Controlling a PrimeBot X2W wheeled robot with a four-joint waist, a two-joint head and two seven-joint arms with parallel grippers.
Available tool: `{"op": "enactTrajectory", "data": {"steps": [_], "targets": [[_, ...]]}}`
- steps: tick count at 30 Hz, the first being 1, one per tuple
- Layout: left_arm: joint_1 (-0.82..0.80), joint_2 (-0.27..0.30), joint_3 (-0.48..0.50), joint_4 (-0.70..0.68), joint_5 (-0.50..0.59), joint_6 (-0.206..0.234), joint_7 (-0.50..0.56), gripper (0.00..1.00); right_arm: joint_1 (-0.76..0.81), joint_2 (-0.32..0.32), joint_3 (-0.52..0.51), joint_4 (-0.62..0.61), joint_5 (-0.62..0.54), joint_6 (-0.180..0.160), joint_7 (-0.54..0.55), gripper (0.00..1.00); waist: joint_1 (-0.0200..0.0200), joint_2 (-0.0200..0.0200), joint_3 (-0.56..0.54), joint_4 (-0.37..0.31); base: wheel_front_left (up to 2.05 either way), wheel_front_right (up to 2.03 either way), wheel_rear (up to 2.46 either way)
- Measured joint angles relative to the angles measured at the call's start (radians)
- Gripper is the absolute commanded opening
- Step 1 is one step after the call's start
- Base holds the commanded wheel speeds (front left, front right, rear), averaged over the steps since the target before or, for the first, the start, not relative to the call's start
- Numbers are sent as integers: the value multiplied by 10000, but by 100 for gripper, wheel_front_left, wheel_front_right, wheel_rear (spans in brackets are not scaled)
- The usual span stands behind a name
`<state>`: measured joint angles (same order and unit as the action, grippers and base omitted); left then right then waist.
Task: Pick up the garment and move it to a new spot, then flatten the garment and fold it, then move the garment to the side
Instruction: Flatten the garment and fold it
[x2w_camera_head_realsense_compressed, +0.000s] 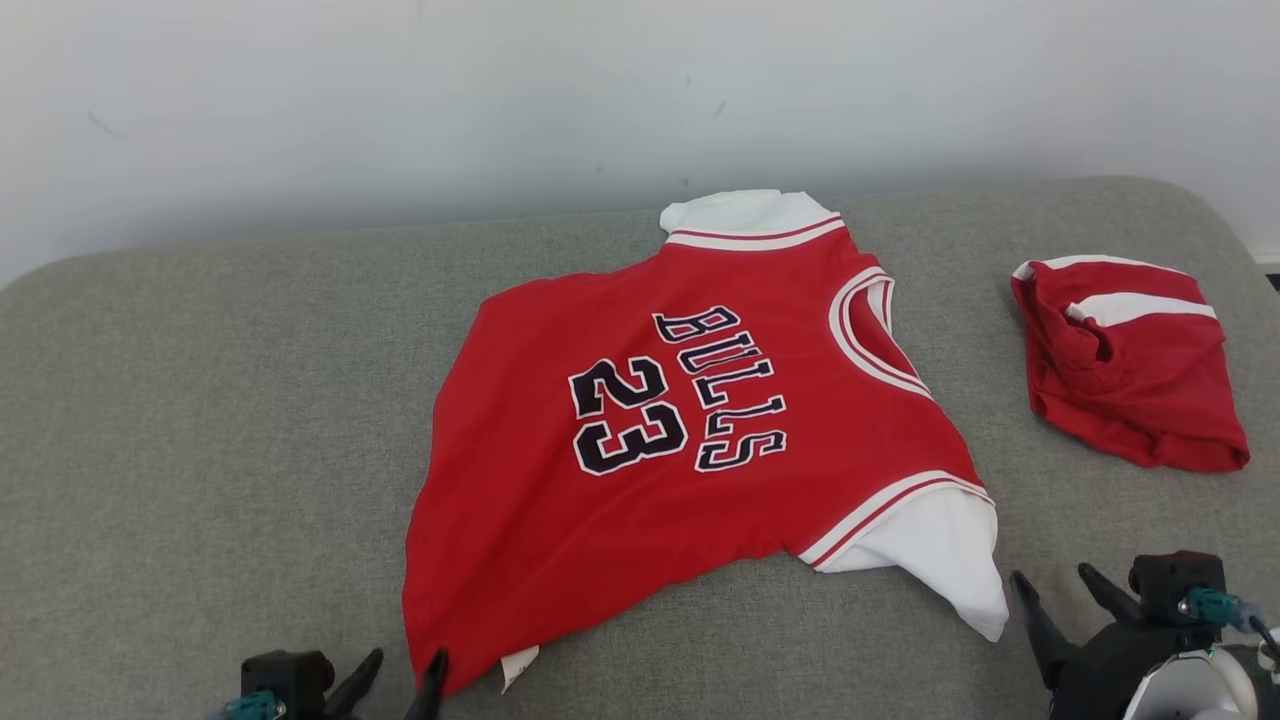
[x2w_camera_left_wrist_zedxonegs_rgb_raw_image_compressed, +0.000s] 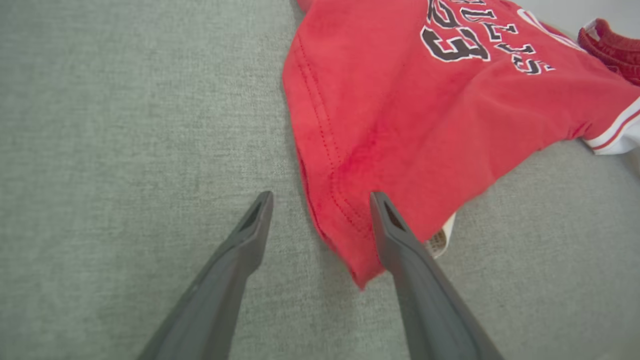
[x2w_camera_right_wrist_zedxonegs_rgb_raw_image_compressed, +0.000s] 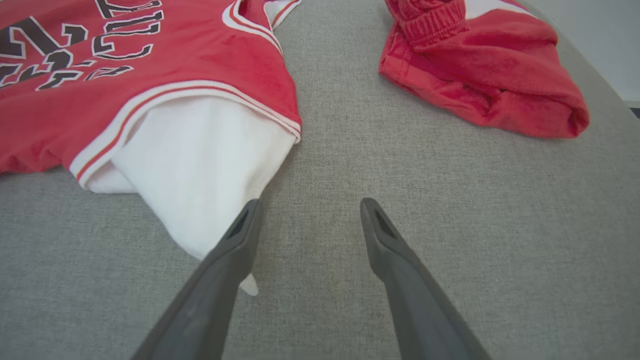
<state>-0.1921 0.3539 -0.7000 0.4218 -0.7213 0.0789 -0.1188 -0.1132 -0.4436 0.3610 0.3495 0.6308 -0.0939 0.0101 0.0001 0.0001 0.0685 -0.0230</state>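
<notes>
**A:** Where's the jersey (x2w_camera_head_realsense_compressed: 690, 420) atm?

**B:** Approx. mid of the grey padded surface (x2w_camera_head_realsense_compressed: 200, 420), spread out w/ the print up. Black "BULLS" and "23" w/ white outlines show on top. It lies sideways: neck opening toward the robot's right, hem toward its left.

**A:** Flat?

**B:** Mostly, w/ a few shallow ripples down by the hem. The far white sleeve (x2w_camera_head_realsense_compressed: 745, 212) sticks out at the back edge. The near white sleeve (x2w_camera_head_realsense_compressed: 940, 560) tapers to a point at the front. A small white label (x2w_camera_head_realsense_compressed: 518, 668) peeks from under the near hem corner.

**A:** And the grippers?

**B:** The left gripper (x2w_camera_head_realsense_compressed: 407, 658) sits right at that hem corner, jaws spread wide, gripping nothing. In the left wrist view one finger lies over the red corner and the other over bare grey fabric. Can't tell if it presses on the cloth. The right gripper (x2w_camera_head_realsense_compressed: 1050, 575) is just beside the tip of the near white sleeve, jaws also wide apart and empty. One finger overlaps the sleeve tip, the other is over bare surface.

**A:** Anything else around?

**B:** Red shorts (x2w_camera_head_realsense_compressed: 1130, 380) w/ a white stripe, bunched up on the robot's right, well apart from the jersey. Pale wall (x2w_camera_head_realsense_compressed: 400, 100) behind it all.
</notes>
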Motion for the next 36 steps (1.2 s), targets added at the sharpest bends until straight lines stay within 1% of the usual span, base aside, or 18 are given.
{"op": "enactTrajectory", "data": {"steps": [7, 8, 14, 21, 27, 32, 36], "targets": [[47, -21, 10, 161, -115, 15, 458, 100, 73, 88, 56, 50, -17, -88, 290, 100, 0, 0, 78, 18, 0, 0, 0], [32, -88, 56, 199, -339, 15, 512, 100, 54, 132, 92, 107, -17, -109, 343, 100, 0, 0, 93, 33, 0, 0, 0], [13, -234, 36, 382, -456, 15, 748, 100, 21, 472, 370, 244, -27, -117, 529, 100, 0, 0, 118, 82, 0, 0, 0], [-33, -311, 44, 382, -460, 13, 830, 100, -76, 679, 568, 270, -77, -117, 650, 100, 0, -1, 196, 125, 0, 0, 0], [-65, -326, 104, 387, -462, 15, 802, 100, -185, 673, 408, 58, -15, -54, 633, 100, 0, -1, 217, 123, 0, 0, 0], [-128, -372, 69, 479, -464, 15, 746, 100, -201, 681, 520, 301, 10, -25, 777, 100, 0, -1, 191, 96, 0, 0, 0], [-263, -454, -10, 554, -447, 13, 832, 100, -196, 842, 681, 445, 25, 15, 872, 100, 0, 0, 191, 159, 0, 0, 0]]}}
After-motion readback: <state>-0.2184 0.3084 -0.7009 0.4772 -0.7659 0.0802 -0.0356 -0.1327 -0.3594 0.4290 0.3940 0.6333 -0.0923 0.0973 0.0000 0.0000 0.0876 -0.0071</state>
